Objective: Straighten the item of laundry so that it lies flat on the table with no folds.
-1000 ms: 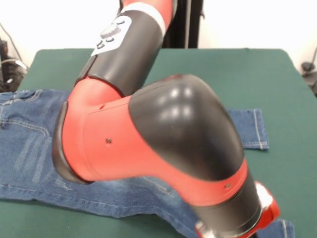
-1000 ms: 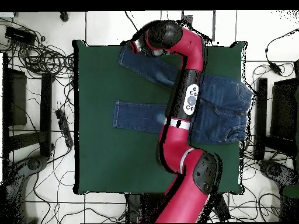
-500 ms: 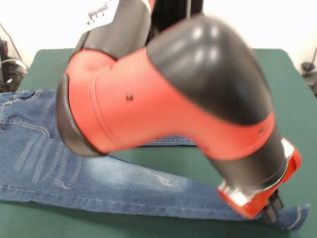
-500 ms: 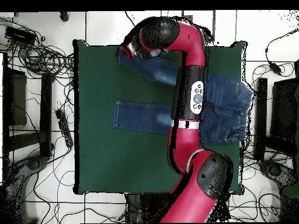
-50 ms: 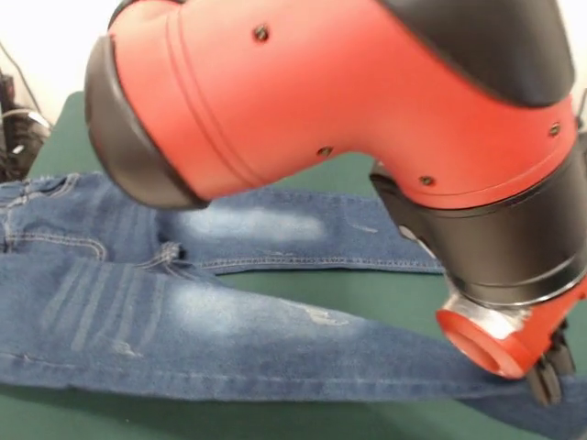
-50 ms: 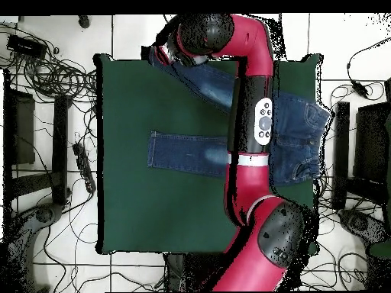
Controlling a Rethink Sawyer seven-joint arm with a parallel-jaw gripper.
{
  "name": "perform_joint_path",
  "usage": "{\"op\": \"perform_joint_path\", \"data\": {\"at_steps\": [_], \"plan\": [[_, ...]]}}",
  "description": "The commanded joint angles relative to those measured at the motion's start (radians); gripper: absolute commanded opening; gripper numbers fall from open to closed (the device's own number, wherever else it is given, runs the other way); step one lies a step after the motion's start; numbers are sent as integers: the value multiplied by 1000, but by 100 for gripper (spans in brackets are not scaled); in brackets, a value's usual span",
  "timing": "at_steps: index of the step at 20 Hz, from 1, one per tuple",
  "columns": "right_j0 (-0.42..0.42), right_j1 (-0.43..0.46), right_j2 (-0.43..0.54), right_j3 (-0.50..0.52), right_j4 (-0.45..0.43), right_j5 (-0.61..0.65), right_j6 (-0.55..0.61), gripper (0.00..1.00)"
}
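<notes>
Jeans (image 6: 229, 122) spread over the green bench (image 6: 153, 206), one leg angled toward its far corner; end effector (image 5: 548, 371) at that leg's hem; grip state indiscernible.

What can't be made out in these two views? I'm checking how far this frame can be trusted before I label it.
- Gripper: front view shows only dark tips at the right edge, so open or shut is unclear; overhead, the arm's wrist hides it.
- Jeans: leg end cut off at the lower right in the front view; overhead, the arm covers the middle.
- Table: mostly hidden by the arm in the front view.
</notes>
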Motion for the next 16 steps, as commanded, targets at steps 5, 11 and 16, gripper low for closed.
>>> {"op": "perform_joint_path", "data": {"at_steps": [5, 11, 16], "plan": [[96, -8, -233, -50, 51, -173, 112, 0], [107, 13, -293, -75, 100, -111, 132, 0], [83, 4, -363, -18, 156, -99, 133, 0]]}}
